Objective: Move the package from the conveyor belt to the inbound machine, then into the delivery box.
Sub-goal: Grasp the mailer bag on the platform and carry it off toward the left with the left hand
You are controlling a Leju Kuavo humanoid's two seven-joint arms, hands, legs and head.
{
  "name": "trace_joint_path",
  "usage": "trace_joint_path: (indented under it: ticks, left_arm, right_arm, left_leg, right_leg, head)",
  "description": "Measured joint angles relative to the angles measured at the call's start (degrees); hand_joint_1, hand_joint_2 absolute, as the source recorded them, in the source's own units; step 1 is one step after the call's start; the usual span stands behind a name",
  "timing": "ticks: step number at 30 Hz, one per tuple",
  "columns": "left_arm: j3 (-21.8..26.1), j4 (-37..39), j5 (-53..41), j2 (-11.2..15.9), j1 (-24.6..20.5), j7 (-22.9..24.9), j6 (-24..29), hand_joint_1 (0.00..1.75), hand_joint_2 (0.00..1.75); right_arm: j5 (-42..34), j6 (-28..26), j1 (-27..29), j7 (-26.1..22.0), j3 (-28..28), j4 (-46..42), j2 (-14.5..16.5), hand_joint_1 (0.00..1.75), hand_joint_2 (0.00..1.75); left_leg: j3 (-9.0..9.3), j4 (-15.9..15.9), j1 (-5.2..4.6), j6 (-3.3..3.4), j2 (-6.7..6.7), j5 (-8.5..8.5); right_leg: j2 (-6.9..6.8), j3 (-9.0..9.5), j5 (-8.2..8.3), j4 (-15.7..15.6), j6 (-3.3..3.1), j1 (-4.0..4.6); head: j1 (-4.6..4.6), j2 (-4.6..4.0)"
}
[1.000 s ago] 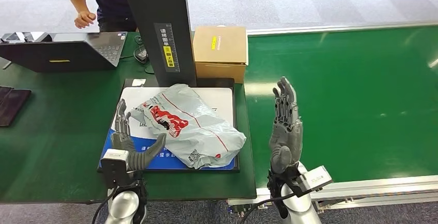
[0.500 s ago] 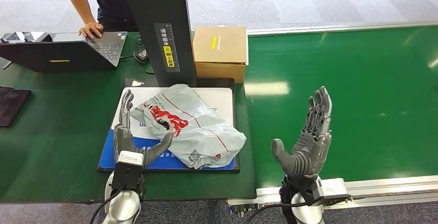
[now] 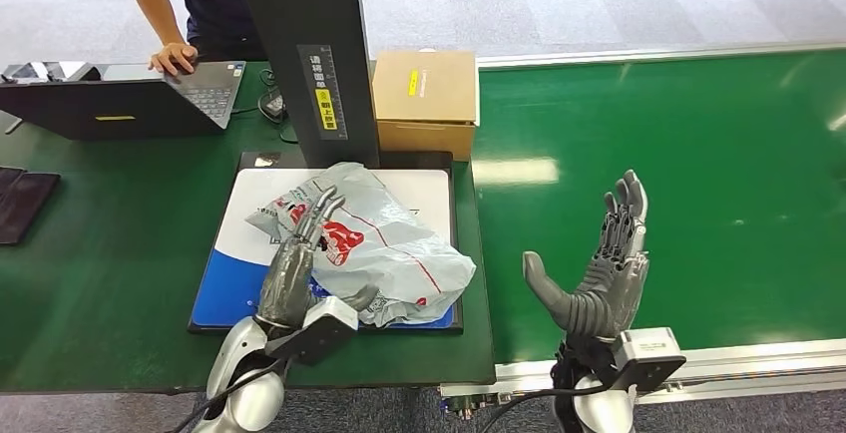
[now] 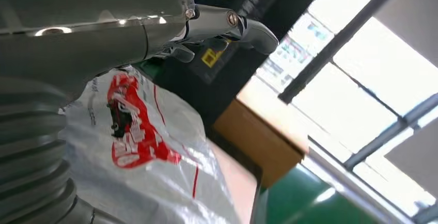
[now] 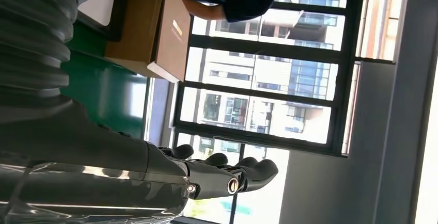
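While the left hand (image 3: pixel 296 271) moves, fingers spread, over the package (image 3: pixel 384 243) beside the column (image 3: pixel 309 54), it should curl firmly; right hand (image 3: pixel 599 278) hovers splayed.

The left hand (image 3: pixel 297 265) hides part of the package (image 3: pixel 384 248); its contact cannot be told.

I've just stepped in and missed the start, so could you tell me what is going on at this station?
The robot is handling a grey plastic package that lies on the inbound machine's platform, beside the green conveyor belt. Its left hand is moving over the package's near side, fingers extended over it, not clearly gripping. Its right hand is raised open above the belt, holding nothing. A cardboard box sits behind the platform, and a person's hand is on a laptop at the back left.
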Motion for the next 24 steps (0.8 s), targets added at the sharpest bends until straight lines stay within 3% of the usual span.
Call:
trace_joint_path:
  ticks: [5,10,16,24]
  left_arm:
    - [-4.9,6.6,-3.6,2.7,-5.9,3.3,-6.8,0.0,1.75]
    - [-10.6,16.5,-3.7,4.7,-14.2,4.5,-10.2,0.0,1.75]
    - [-15.8,25.0,-1.8,5.4,-21.6,4.6,-12.0,0.0,1.75]
    - [-20.3,34.0,1.0,6.1,-26.8,4.8,-12.3,0.0,1.75]
  right_arm:
    - [1.0,0.7,0.1,0.8,-1.7,0.6,0.5,0.0,1.75]
    - [0.9,0.3,0.3,1.1,-3.0,0.8,0.8,0.0,1.75]
    - [0.9,0.3,0.6,1.4,-3.9,0.7,0.9,0.0,1.75]
    - [0.1,-0.2,0.7,1.0,-4.1,0.8,0.9,0.0,1.75]
  left_leg:
    - [0.03,0.0,0.0,-0.01,-0.01,0.02]
    - [0.02,0.0,0.0,-0.03,0.0,0.06]
    - [0.01,0.0,0.0,-0.03,0.0,0.06]
    - [0.02,0.0,0.0,-0.03,0.0,0.06]
  right_leg:
    - [0.0,0.0,0.02,0.0,-0.01,0.01]
    - [0.0,0.0,0.06,0.0,-0.03,0.0]
    - [0.0,0.0,0.06,0.0,-0.02,0.0]
    - [0.01,0.0,0.06,0.0,-0.03,0.01]
  head:
    - [-0.01,0.0]
    - [0.0,0.0]
    - [0.0,0.0]
    - [-0.01,0.0]
